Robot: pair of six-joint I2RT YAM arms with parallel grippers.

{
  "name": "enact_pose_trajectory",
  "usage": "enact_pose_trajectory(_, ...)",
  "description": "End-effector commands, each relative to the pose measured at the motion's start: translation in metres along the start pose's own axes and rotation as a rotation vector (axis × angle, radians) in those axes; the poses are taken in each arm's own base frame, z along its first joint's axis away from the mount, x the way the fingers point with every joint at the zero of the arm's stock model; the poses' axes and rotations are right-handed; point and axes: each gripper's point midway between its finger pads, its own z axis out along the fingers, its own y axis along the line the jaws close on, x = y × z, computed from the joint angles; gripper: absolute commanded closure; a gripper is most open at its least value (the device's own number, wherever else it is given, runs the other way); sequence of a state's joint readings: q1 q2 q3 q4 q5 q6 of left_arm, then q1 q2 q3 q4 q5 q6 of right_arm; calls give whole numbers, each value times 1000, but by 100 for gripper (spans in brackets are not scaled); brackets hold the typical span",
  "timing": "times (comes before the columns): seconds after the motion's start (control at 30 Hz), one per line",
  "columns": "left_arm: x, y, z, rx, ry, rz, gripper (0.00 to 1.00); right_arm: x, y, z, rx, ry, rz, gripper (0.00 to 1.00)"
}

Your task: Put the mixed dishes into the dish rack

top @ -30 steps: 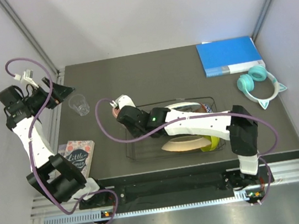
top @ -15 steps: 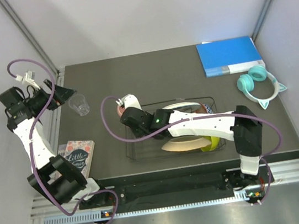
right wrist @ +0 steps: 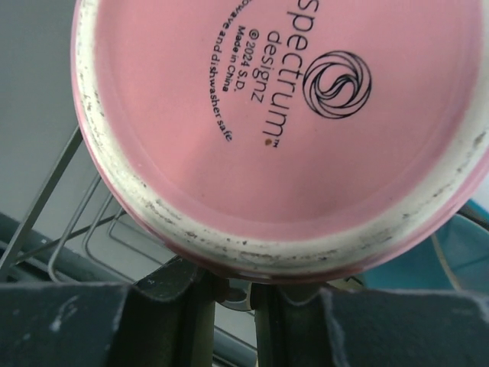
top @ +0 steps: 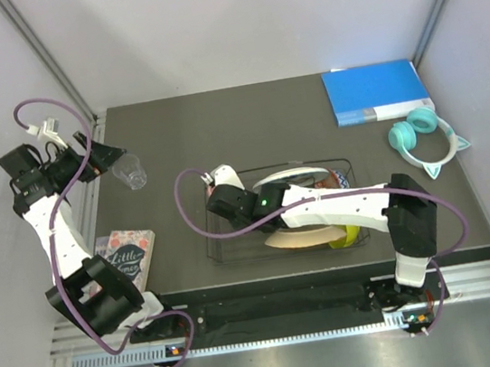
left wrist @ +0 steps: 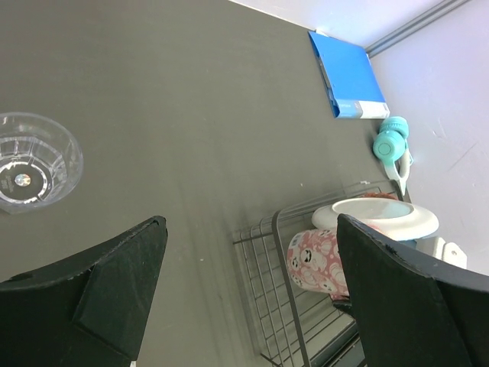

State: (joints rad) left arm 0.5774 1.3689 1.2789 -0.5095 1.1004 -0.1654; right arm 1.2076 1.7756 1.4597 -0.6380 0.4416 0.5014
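My right gripper (top: 216, 187) is shut on the pink-red mug (top: 211, 182) and holds it over the left end of the black wire dish rack (top: 236, 249). In the right wrist view the mug's pink base (right wrist: 283, 115) fills the frame, and the gripper (right wrist: 233, 289) pinches it from below. A white plate (top: 297, 176), a cream-yellow plate (top: 303, 236) and a lime-green bowl (top: 354, 235) sit in the rack. The small clear glass (top: 131, 171) stands upright on the table at the left. My left gripper (top: 106, 157) is open and empty just left of the glass (left wrist: 30, 160).
A blue binder (top: 374, 90) and teal cat-ear headphones (top: 426, 136) lie at the back right. A book (top: 128, 254) lies at the front left by the left arm's base. The left wrist view shows the rack's corner (left wrist: 269, 229) and the mug (left wrist: 317, 260).
My right gripper has carried the mug to the right and nearer, over the rack's left end. My left gripper has barely moved.
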Motion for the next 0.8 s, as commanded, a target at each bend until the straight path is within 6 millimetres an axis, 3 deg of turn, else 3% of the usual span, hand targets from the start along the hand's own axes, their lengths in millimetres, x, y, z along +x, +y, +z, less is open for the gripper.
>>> enact_pose_trajectory(0.0, -5, -11, -6, 6, -27, 66, 3, -33, 26, -13, -100, -115, 50, 100)
enact_pose_trajectory(0.27, -3, -6, -5, -5, -24, 70, 3, -10, 35, 14, -123, -39, 13, 100)
enact_pose_trajectory(0.77, 5, 0, -3, -5, -12, 67, 3, -7, 22, 49, -89, -32, 2, 100)
